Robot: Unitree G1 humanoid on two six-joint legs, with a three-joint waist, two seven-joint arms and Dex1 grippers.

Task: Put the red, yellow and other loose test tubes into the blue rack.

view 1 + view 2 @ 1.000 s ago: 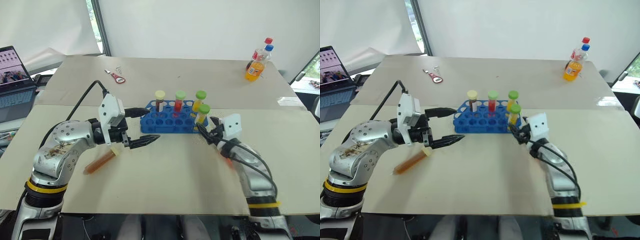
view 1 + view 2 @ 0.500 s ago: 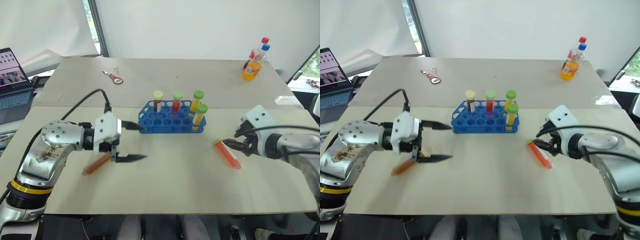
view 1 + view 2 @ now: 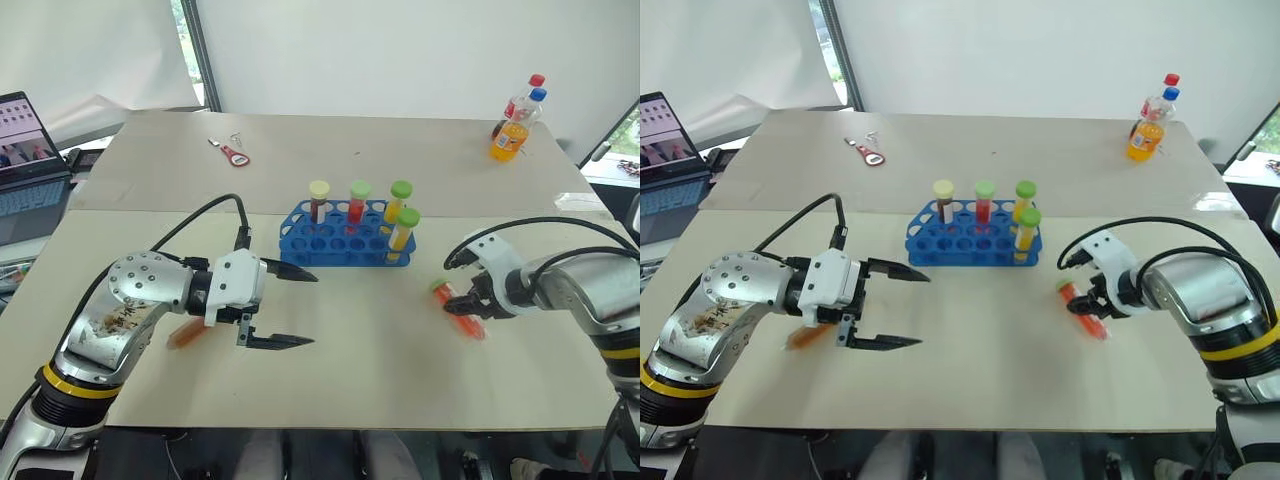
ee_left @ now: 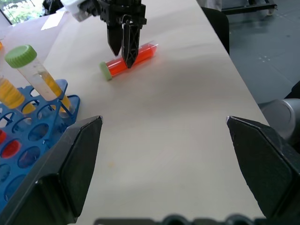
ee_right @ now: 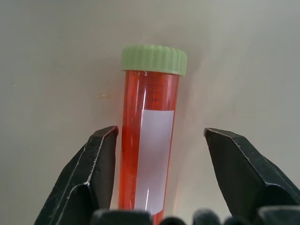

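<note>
Red tube [image 5: 147, 136] lying flat on desk [image 3: 380, 350], right of blue rack [image 3: 345, 243], between open right hand [image 3: 467, 300] fingers, untouched. Closing: likely secure grip. Left hand [image 3: 290, 308] open, idle.

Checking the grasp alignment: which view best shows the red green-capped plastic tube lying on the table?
Right wrist view: the red green-capped tube lies between the open right gripper fingers. The other views show it small.
</note>
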